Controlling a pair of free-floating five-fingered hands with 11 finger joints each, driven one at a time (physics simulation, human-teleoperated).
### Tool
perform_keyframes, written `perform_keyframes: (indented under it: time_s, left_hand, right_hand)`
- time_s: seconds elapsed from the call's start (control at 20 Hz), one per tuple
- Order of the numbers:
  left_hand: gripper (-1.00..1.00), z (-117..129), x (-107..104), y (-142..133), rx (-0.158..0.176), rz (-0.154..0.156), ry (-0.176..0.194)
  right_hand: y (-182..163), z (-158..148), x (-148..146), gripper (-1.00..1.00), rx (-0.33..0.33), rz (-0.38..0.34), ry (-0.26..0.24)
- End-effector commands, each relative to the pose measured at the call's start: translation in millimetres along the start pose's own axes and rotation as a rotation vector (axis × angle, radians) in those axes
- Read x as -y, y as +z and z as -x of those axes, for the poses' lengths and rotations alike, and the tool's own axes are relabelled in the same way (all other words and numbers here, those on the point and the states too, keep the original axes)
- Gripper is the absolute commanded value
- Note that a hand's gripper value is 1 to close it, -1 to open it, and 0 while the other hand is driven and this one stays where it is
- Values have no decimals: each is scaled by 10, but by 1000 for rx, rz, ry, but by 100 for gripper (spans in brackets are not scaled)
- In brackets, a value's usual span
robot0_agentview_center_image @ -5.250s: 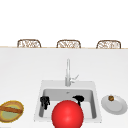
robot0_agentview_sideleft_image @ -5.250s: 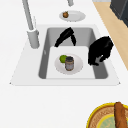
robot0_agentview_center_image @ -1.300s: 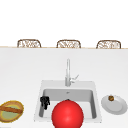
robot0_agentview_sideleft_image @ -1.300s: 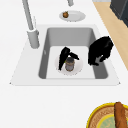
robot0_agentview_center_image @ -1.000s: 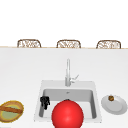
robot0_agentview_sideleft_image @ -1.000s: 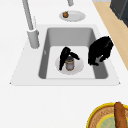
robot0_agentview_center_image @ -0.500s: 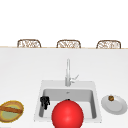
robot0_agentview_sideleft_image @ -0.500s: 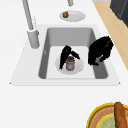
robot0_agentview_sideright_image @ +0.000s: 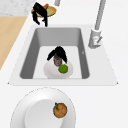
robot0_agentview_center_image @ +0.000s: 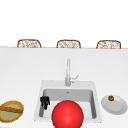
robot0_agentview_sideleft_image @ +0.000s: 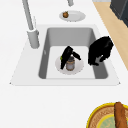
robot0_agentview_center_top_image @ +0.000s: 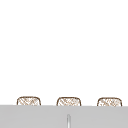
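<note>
Cylindrical can (robot0_agentview_sideleft_image: 70,63) under curved black hand (robot0_agentview_sideleft_image: 68,55) fingers

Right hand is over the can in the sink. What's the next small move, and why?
Probably close the right hand on the can before lifting. Its fingers straddle the can in a spread V, seemingly not tight yet; the can stands upright on the plate beside a lime.
</note>
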Motion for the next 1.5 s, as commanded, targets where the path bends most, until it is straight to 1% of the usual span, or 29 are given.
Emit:
perform_keyframes:
  time_s: [0.0, 0.05, 0.15, 0.25, 0.35, 0.45, 0.5, 0.6, 0.85, 0.9, 0.95, 1.05, 1.2, 1.45]
  left_hand:
    - [0, 0, 0, 0, 0, 0, 0]
    - [0, 0, 0, 0, 0, 0, 0]
    - [0, 0, 0, 0, 0, 0, 0]
    - [0, 0, 0, 0, 0, 0, 0]
    - [0, 0, 0, 0, 0, 0, 0]
    - [0, 0, 0, 0, 0, 0, 0]
    - [0, 0, 0, 0, 0, 0, 0]
    - [0, 0, 0, 0, 0, 0, 0]
    - [0, 0, 0, 0, 0, 0, 0]
    - [0, 0, 0, 0, 0, 0, 0]
    - [0, 0, 0, 0, 0, 0, 0]
    - [0, 0, 0, 0, 0, 0, 0]
    - [0, 0, 0, 0, 0, 0, 0]
    - [0, 0, 0, 0, 0, 0, 0]
  right_hand:
    - [-121, 38, -65, 100, -2, 5, 8]
    - [-126, 36, -62, 100, 5, 13, 29]
    - [-80, 4, -13, 100, -2, 11, 23]
    - [-42, -15, -1, 100, 0, 31, 20]
    - [-35, -14, 34, 100, -8, 77, 26]
    - [96, -12, 116, 100, -4, 61, 18]
    - [152, -61, 158, 100, -7, 55, 17]
    - [260, -72, 213, 100, -9, 56, 16]
    - [573, -85, 384, 100, -20, 84, 25]
    - [619, -68, 406, 100, -27, 91, 18]
    - [642, -43, 413, 100, -28, 83, 11]
    - [755, -26, 473, 100, -29, 93, 8]
    - [904, 13, 559, 100, -21, 78, 6]
    - [1202, 104, 677, 100, -17, 81, 10]
